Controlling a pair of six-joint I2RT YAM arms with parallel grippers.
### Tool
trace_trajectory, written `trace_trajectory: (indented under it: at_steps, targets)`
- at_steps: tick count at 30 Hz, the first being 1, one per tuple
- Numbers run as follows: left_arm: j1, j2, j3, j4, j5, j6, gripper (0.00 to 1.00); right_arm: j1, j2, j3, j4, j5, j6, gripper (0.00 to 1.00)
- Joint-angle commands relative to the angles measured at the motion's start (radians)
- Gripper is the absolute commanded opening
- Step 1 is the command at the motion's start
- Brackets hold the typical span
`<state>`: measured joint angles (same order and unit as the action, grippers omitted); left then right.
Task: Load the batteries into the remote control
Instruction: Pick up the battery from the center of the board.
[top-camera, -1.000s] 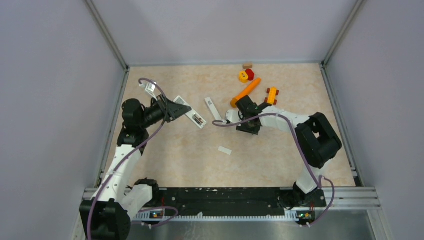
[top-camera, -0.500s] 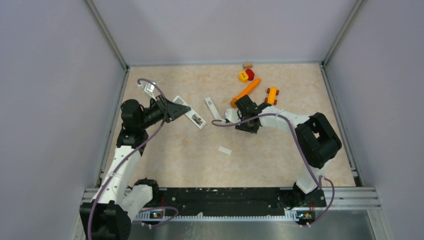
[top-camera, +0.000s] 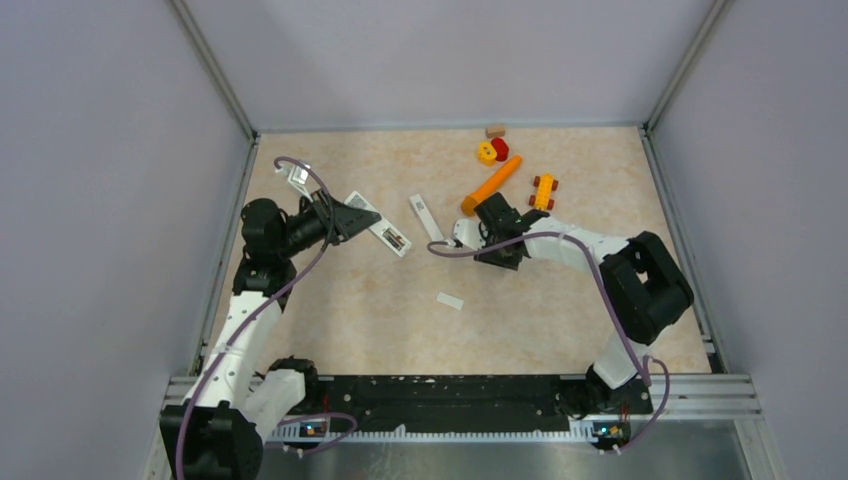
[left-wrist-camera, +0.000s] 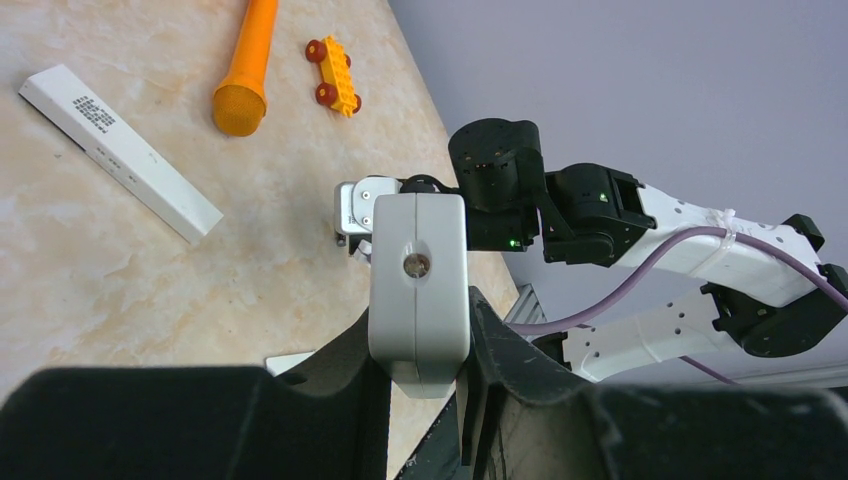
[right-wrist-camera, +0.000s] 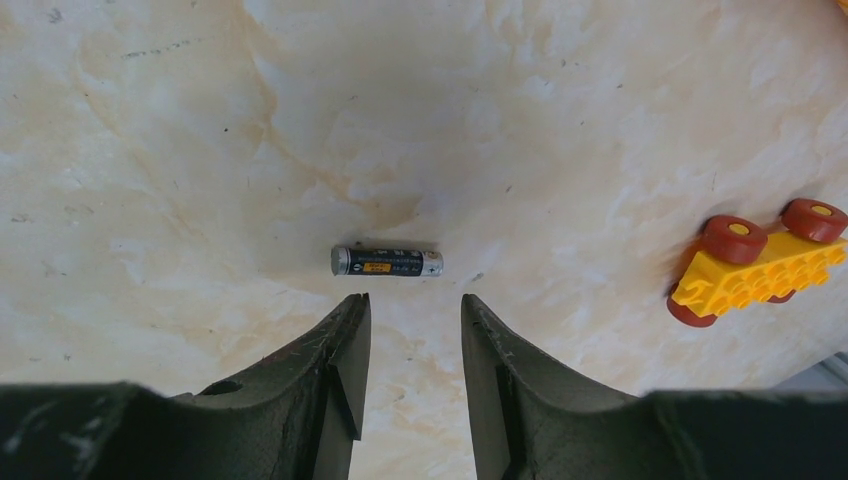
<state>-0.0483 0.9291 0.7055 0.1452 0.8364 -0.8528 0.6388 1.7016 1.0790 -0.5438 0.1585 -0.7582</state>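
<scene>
My left gripper (top-camera: 352, 218) is shut on the long slim white remote control (top-camera: 383, 230), held off the table with its white end (top-camera: 398, 242) pointing right. In the left wrist view the remote (left-wrist-camera: 417, 270) shows end-on between the jaws. My right gripper (right-wrist-camera: 413, 318) is open and points down at the table. One dark battery (right-wrist-camera: 387, 262) with an orange label lies flat just beyond its fingertips (right-wrist-camera: 352, 325), untouched. In the top view the right gripper (top-camera: 497, 247) hides the battery. Another battery shows in the remote's open bay.
A shorter white remote (top-camera: 426, 218) lies between the arms. A small white cover piece (top-camera: 450, 300) lies nearer the front. An orange toy microphone (top-camera: 492, 185), a yellow toy car (top-camera: 543, 190), a yellow-red toy (top-camera: 492, 151) and a wooden block (top-camera: 495, 130) sit at the back.
The right arm has shifted slightly, its elbow moving right and toward the front, while its gripper stays over the same spot. The left arm and the remote have not moved.
</scene>
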Motion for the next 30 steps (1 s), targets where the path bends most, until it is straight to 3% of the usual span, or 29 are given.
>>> trace_trajectory:
  at_steps: [1, 14, 24, 25, 30]
  targets:
    - [0.006, -0.008, 0.051, 0.031, 0.003, 0.008, 0.00, 0.009, 0.000, 0.000, 0.026, 0.016, 0.023, 0.40]
    - [0.015, -0.003, 0.048, 0.041, 0.011, 0.003, 0.00, 0.009, 0.040, 0.002, 0.041, 0.008, 0.031, 0.47]
    - [0.018, -0.003, 0.049, 0.044, 0.019, -0.001, 0.00, 0.007, 0.084, 0.000, 0.106, 0.008, 0.016, 0.46]
    - [0.019, -0.004, 0.048, 0.044, 0.019, -0.002, 0.00, 0.005, 0.087, 0.000, 0.107, 0.001, 0.017, 0.44]
    - [0.021, -0.007, 0.046, 0.040, 0.020, 0.000, 0.00, -0.021, 0.100, 0.024, 0.074, -0.034, 0.042, 0.15]
